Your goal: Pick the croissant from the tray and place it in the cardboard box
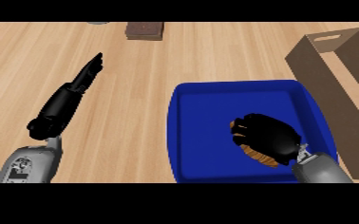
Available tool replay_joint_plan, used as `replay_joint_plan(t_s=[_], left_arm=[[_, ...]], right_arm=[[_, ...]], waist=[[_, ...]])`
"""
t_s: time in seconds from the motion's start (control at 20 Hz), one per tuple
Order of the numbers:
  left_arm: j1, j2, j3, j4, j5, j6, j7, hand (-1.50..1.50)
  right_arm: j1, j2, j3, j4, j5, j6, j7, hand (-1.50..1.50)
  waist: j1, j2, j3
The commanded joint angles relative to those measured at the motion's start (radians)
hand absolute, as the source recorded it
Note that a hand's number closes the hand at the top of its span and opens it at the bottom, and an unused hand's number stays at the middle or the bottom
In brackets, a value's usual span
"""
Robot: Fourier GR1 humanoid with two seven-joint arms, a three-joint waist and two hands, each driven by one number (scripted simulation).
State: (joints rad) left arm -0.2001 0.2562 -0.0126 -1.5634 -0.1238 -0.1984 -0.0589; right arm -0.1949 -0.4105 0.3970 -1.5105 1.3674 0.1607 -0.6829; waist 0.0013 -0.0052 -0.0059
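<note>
One black right hand (270, 137) curls round the golden-brown croissant (258, 155) inside the blue plastic tray (210, 123); lifting toward the brown cardboard box (329, 71) beside the tray seems next.

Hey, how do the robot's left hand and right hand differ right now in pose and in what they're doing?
The left hand is open with straight fingers, over bare counter; the right hand is curled over the croissant inside the blue tray. The left hand holds nothing; the right hand covers most of the croissant. Both are black on grey forearms.

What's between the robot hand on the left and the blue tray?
Nothing but bare wooden counter, in the head view. The left robot hand rests open; the right robot hand covers the croissant inside the blue tray.
</note>
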Motion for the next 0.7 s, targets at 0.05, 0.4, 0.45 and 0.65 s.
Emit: replay_joint_plan(t_s=[0.05, 0.4, 0.45, 0.65], left_arm=[[-0.012, 0.01, 0.033, 0.019, 0.013, -0.034, -0.014, 0.0], [-0.023, 0.015, 0.034, -0.001, 0.016, -0.03, -0.009, 0.0], [-0.005, 0.023, 0.036, -0.011, 0.006, -0.026, -0.01, 0.0], [-0.026, 0.001, 0.011, 0.009, 0.0, -0.027, -0.011, 0.0]], right_arm=[[0.034, 0.051, 0.028, -0.068, 0.026, -0.027, -0.013, 1.5], [-0.076, 0.228, -0.308, 0.1, -0.104, 0.033, 0.339, 1.5], [-0.085, 0.248, -0.371, 0.112, -0.108, 0.038, 0.429, 1.5], [-0.256, 0.364, -0.477, 0.164, -0.054, 0.021, 0.738, 1.5]], waist=[[-0.003, 0.004, 0.006], [-0.003, 0.019, 0.006], [-0.001, 0.017, 0.006], [0.03, 0.021, 0.004]])
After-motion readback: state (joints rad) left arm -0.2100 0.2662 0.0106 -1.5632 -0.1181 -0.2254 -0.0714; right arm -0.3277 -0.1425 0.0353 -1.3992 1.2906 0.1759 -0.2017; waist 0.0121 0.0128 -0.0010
